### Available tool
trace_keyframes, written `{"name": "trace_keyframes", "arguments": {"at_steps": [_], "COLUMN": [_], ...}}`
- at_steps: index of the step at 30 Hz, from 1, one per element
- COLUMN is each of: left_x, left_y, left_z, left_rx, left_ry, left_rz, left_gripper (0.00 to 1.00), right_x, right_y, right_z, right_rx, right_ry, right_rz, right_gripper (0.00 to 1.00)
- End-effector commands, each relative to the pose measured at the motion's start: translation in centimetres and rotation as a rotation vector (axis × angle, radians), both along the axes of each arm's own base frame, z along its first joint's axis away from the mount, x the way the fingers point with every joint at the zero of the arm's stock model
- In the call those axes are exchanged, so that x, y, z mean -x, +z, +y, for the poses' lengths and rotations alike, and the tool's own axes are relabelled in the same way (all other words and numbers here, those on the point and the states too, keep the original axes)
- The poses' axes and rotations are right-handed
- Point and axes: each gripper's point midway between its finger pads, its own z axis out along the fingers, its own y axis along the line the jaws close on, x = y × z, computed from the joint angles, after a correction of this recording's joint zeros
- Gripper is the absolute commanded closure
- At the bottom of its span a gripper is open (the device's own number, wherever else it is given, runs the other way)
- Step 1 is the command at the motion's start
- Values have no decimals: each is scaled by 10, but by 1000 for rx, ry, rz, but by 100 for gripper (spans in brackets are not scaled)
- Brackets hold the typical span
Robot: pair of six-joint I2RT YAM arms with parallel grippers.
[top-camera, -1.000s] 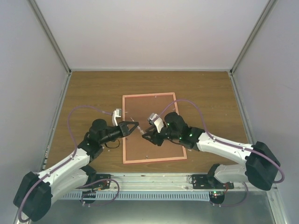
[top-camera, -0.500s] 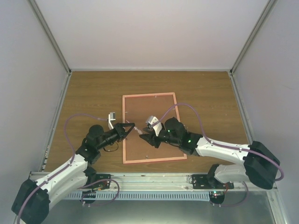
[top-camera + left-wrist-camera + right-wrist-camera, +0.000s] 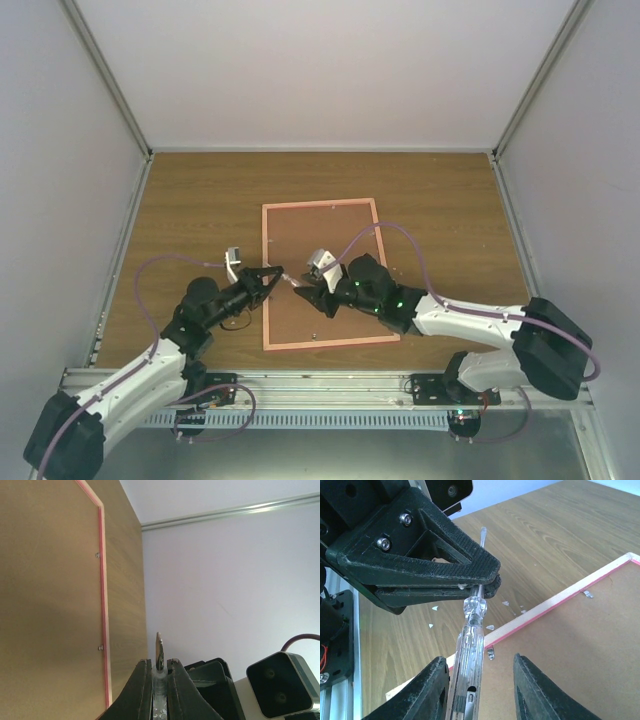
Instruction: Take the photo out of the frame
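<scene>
The pink-red frame [image 3: 320, 204] lies face down, its brown back up. The photo is hidden under that back. My left gripper [image 3: 278, 274] is shut on the metal shaft of a clear-handled screwdriver [image 3: 293, 283] above the frame's left edge. In the left wrist view the blade tip [image 3: 159, 650] sticks out between the shut jaws of the left gripper [image 3: 159, 661]. My right gripper [image 3: 479, 659] is open around the screwdriver handle [image 3: 470, 635], which leans on its left finger. The frame edge [image 3: 560, 597] runs below it.
Small metal retaining clips [image 3: 491, 653] [image 3: 588, 594] sit along the inside of the frame's back. Tiny pale chips [image 3: 434, 608] lie on the wooden table left of the frame. Grey walls enclose the table on three sides.
Both grippers have moved a little toward the near left, staying together over the frame's left edge. The left arm has drawn back toward its base.
</scene>
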Motion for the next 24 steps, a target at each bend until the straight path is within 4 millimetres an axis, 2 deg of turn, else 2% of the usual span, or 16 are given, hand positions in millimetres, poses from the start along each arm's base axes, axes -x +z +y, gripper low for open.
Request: {"name": "trace_keyframes", "arguments": {"at_steps": [1, 11, 17, 21, 24], "left_x": [3, 3, 3, 3, 4], "left_y": [12, 8, 6, 6, 4], "left_z": [2, 5, 5, 4, 4], "left_rx": [54, 66, 67, 69, 64], "left_ry": [6, 24, 25, 21, 17], "left_rz": [-34, -15, -10, -7, -3], "left_gripper": [100, 100, 100, 100, 100], "right_x": [-10, -7, -6, -7, -7], "right_y": [7, 11, 14, 15, 14], "right_z": [4, 18, 20, 20, 21], "right_rx": [-25, -39, -51, -54, -54], "right_ry": [-48, -9, -6, -8, -9], "right_rz": [-39, -38, -42, -45, -44], "right_gripper": [64, 60, 61, 70, 84]}}
